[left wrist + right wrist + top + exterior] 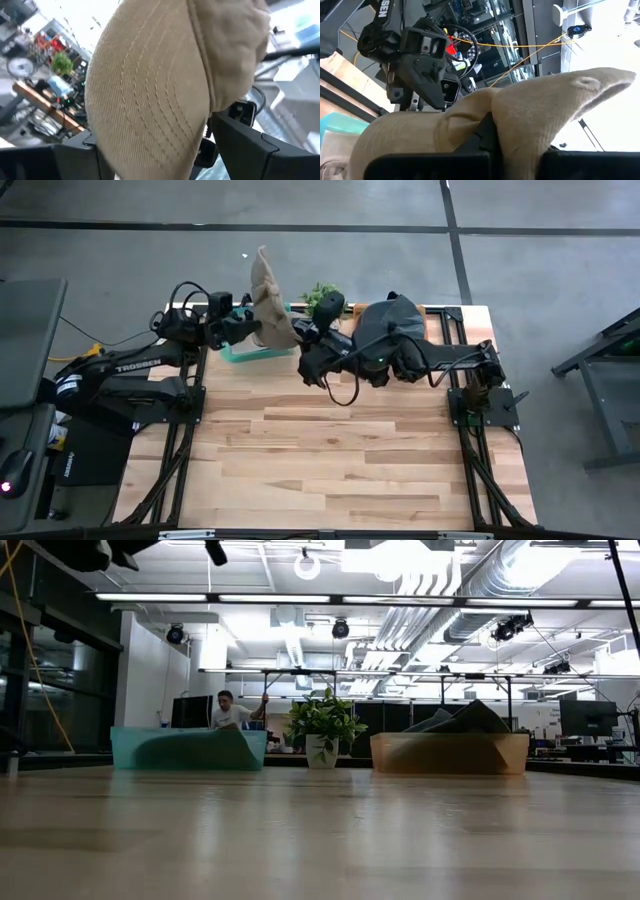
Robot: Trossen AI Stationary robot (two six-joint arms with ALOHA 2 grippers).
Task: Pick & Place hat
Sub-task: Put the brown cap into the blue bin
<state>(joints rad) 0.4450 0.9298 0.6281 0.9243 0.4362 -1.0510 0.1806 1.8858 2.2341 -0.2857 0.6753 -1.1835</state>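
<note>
- Tan cap (270, 305), upper centre, long axis upright, between my end effectors.
- Left end effector (248, 327) spread across its brim.
- Right end effector (305, 336) clamped on its crown.

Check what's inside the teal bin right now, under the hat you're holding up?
Low view shows a draped item inside the teal bin. From above, the tan hat and both grippers, left and right, cover most of the bin's inside.
</note>
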